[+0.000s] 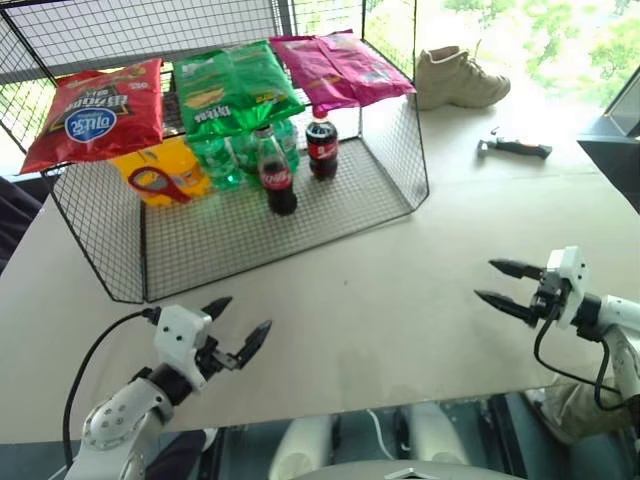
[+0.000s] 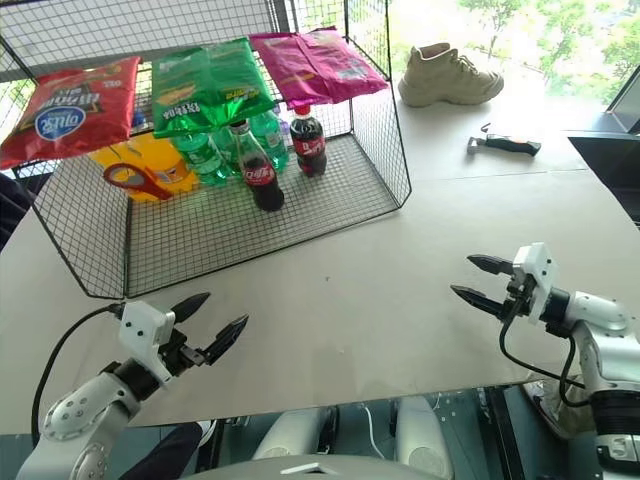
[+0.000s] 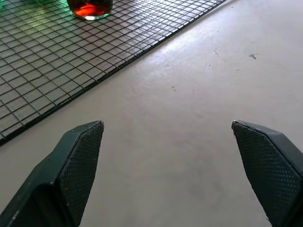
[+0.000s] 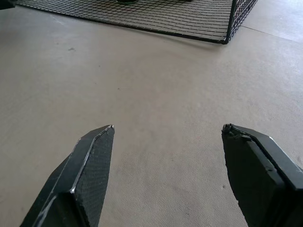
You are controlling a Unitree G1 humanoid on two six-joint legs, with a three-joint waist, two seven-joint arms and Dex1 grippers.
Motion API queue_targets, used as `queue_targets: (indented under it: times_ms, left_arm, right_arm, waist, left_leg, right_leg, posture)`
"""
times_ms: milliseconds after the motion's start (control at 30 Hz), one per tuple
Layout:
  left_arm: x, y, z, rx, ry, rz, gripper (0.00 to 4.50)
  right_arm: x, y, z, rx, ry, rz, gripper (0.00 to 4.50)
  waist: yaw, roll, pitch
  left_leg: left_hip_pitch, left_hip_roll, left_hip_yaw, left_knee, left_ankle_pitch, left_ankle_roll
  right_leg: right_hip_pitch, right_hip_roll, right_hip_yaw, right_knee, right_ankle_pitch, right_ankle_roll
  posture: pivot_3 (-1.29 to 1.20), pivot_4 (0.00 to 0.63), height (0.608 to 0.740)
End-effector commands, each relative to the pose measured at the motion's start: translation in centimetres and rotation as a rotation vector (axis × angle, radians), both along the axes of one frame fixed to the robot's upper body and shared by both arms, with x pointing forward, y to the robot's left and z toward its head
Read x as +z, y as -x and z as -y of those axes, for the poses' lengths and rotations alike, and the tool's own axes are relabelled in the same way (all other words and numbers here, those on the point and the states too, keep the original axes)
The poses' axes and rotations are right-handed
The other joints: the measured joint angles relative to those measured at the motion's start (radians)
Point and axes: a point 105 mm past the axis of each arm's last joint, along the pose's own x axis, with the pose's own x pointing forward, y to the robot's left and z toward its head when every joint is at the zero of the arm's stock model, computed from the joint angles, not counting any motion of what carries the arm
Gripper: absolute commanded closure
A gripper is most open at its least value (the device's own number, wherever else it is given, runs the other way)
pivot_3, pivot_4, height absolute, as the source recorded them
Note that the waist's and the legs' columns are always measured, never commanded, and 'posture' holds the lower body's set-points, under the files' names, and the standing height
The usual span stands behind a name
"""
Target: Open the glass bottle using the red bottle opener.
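At twelve o'clock, the slippery, fragile glass bottle suits a mid-body grip; left gripper gapes wide and right gripper is part open, both empty.

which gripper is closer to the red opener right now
Left. The left gripper hovers open over the table just in front of the wire rack, on the same side as the opener inside it. The right gripper, also open, is far off across the table.
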Motion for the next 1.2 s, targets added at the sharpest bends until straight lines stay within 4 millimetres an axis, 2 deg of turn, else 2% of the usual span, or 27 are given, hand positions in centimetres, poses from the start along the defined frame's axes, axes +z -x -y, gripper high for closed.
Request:
queue_targets:
  times_ms: [33,167,267,367,467,633,900,1200]
  left_arm:
    - [0.9,-0.5,-0.7,0.034,-0.016,0.056,0.00]
    - [2.4,-2.5,-2.3,0.140,-0.034,0.157,0.00]
    - [4.4,-4.4,-3.8,0.260,-0.043,0.267,0.00]
    - [6.3,-5.7,-5.4,0.388,-0.057,0.358,0.00]
    - [8.5,-6.7,-7.2,0.514,-0.050,0.450,0.00]
    - [10.9,-7.4,-8.6,0.602,-0.103,0.548,0.00]
    - [11.9,-8.9,-9.0,0.603,-0.099,0.572,0.00]
    - [12.3,-10.6,-8.7,0.577,-0.079,0.584,0.00]
  right_arm:
    - [1.0,-0.2,-0.8,0.013,-0.011,0.054,0.88]
    - [2.6,-0.4,-3.6,0.049,-0.058,0.115,0.88]
    - [4.3,-0.7,-7.3,0.064,-0.097,0.174,0.88]
    - [6.0,-0.3,-10.1,0.104,-0.146,0.206,0.88]
    - [7.8,0.3,-12.2,0.150,-0.193,0.232,0.88]
    - [10.2,1.5,-15.3,0.234,-0.257,0.252,0.88]
    - [11.3,2.6,-17.1,0.277,-0.289,0.256,0.88]
    - [11.2,2.8,-17.0,0.266,-0.281,0.259,0.88]
  waist:
    - [0.001,0.000,0.000]
    - [0.002,0.000,0.000]
    - [0.002,0.000,0.000]
    - [0.005,0.000,0.000]
    - [0.011,-0.001,0.000]
    - [0.012,-0.002,-0.001]
    - [0.012,-0.002,-0.001]
    - [0.010,-0.003,-0.001]
  left_leg:
    - [0.000,0.000,0.000,0.000,0.000,0.000]
    - [0.000,0.000,0.000,0.000,0.000,0.000]
    - [0.001,0.000,-0.001,0.001,0.000,-0.001]
    - [0.001,0.000,-0.001,0.002,0.001,-0.001]
    - [0.001,-0.002,-0.002,0.002,0.001,-0.002]
    - [-0.002,-0.003,-0.003,0.001,0.003,-0.006]
    - [-0.002,-0.003,-0.004,0.001,0.003,-0.006]
    - [-0.002,-0.004,-0.005,0.001,0.003,-0.006]
  right_leg:
    - [0.000,0.000,0.000,0.000,0.000,0.000]
    - [0.000,0.000,0.000,0.001,0.001,0.001]
    - [0.000,0.000,0.000,0.003,0.001,0.002]
    - [0.000,0.001,0.000,0.004,0.001,0.002]
    - [-0.001,0.001,0.000,0.004,0.002,0.002]
    - [-0.003,0.001,-0.002,0.004,0.002,0.002]
    - [-0.003,0.001,-0.003,0.005,0.002,0.002]
    - [-0.003,0.001,-0.003,0.006,0.002,0.002]
  posture:
    - [0.00,0.150,0.740]
    - [0.00,0.150,0.740]
    - [0.00,0.150,0.740]
    - [0.00,0.150,0.740]
    - [0.00,0.150,0.740]
    - [0.00,0.150,0.740]
    - [0.00,0.150,0.740]
    - [0.00,0.150,0.740]
